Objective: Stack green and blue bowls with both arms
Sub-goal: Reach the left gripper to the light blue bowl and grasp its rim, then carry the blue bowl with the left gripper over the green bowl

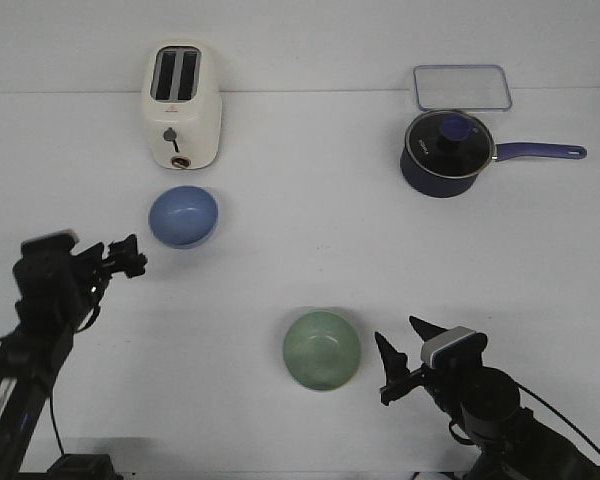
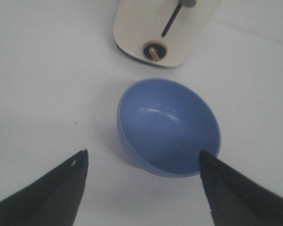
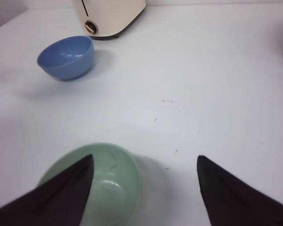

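Observation:
The periwinkle blue bowl (image 1: 183, 216) stands upright at the left, in front of the toaster. The sage green bowl (image 1: 322, 350) stands upright near the front centre. My left gripper (image 1: 130, 257) is open and empty, just short of the blue bowl (image 2: 170, 127), which lies beyond and between the fingers in the left wrist view (image 2: 143, 153). My right gripper (image 1: 398, 335) is open and empty, just right of the green bowl. In the right wrist view (image 3: 145, 157) one finger shows over the green bowl's (image 3: 113, 181) hollow and the other outside its rim. The blue bowl (image 3: 66, 56) shows further off.
A cream toaster (image 1: 181, 105) stands at the back left, right behind the blue bowl. A dark navy lidded saucepan (image 1: 445, 152) with a long handle sits at the back right, with a clear rectangular container (image 1: 461, 87) behind it.

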Motion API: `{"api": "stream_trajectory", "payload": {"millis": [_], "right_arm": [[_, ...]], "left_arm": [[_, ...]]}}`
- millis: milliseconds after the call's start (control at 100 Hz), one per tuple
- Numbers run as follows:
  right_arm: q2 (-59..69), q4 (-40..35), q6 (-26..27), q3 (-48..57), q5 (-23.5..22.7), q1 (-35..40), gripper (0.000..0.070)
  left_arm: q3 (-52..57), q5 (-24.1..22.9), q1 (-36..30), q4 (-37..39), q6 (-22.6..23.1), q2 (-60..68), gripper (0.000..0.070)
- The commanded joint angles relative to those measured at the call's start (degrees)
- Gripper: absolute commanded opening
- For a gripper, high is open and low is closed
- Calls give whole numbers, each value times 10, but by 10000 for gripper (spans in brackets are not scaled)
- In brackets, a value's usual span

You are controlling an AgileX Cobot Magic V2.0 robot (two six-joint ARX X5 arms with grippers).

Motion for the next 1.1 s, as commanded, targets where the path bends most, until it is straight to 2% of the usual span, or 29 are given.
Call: {"api": "stream_trajectory", "payload": {"millis": [0,230,450,500,630,720,980,1090], "right_arm": [[3,5,-8,-2,5,5,451],[3,5,-12,-2,17,5,451],[3,5,-12,-2,17,5,451],[3,5,-12,-2,17,5,451],[3,6,-11,-2,17,5,451],[3,7,-11,-2,17,5,451],[3,6,-11,-2,17,5,451],[3,6,-11,-2,17,5,451]], "left_arm": [[48,18,0,-7,10,92,463],[163,20,-2,-18,9,299,463],[217,19,-4,-14,9,407,453],[220,19,-4,-14,7,415,405],[220,19,-8,-17,10,421,104],[221,19,-8,-17,11,421,6],[224,32,-12,-35,12,362,10],[224,68,-27,-43,12,292,10]]}}
